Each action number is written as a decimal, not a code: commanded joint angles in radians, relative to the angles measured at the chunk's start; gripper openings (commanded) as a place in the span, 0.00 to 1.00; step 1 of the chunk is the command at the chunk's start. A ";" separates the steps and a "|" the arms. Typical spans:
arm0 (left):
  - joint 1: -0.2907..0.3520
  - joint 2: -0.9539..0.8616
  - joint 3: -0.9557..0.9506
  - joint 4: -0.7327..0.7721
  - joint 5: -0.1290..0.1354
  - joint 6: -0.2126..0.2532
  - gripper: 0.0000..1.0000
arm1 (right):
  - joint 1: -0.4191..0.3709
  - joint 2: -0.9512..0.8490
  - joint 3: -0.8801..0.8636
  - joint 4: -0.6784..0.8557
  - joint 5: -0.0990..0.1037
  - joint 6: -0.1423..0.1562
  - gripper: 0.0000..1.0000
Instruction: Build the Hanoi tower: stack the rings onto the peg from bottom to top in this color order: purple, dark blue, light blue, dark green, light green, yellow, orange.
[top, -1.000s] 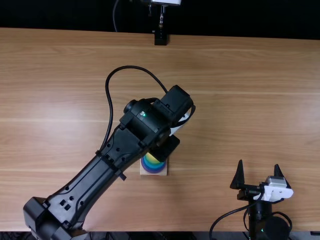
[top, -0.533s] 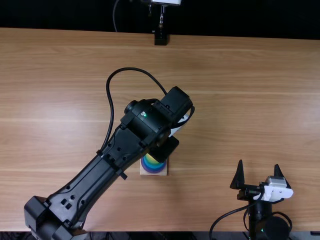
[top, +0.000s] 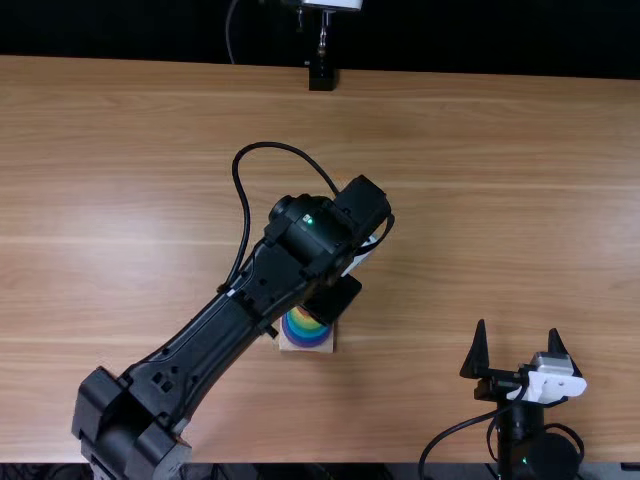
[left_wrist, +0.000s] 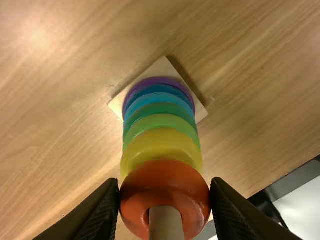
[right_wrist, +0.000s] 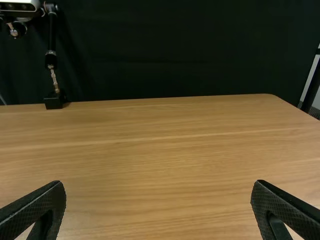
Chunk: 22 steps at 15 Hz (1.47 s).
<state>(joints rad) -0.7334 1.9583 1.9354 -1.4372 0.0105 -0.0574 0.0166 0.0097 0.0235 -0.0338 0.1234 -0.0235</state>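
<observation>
- The orange ring (left_wrist: 165, 172) sits between the fingers of the left gripper (left_wrist: 165, 186), gripped at both sides, the peg (left_wrist: 166, 222) through its hole.
- Just beneath – the yellow ring (left_wrist: 161, 145); it looks like the orange one touches it, though the angle hides a gap.
- Seen from above, the square base (top: 307, 348) lies toward 7 o'clock from that wrist, so straight release along the peg seems next.
- Well apart, near 3 o'clock from the tower – the right gripper (top: 518, 328), spread and empty.

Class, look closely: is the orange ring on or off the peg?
On: the peg sticks up through the hole of the orange ring.
</observation>
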 joint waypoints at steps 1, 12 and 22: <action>-0.004 0.005 -0.006 -0.008 0.043 -0.007 0.01 | -0.007 -0.010 -0.013 0.003 -0.006 0.005 1.00; 0.137 -0.242 0.063 0.375 0.024 0.002 1.00 | -0.007 -0.010 -0.013 0.003 -0.006 0.005 1.00; 0.649 -1.231 -1.090 1.029 0.034 0.006 1.00 | -0.007 -0.010 -0.013 0.003 -0.006 0.005 1.00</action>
<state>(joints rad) -0.0940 0.7631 0.8753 -0.3954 0.0334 -0.0563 0.0166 0.0101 0.0238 -0.0338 0.1234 -0.0242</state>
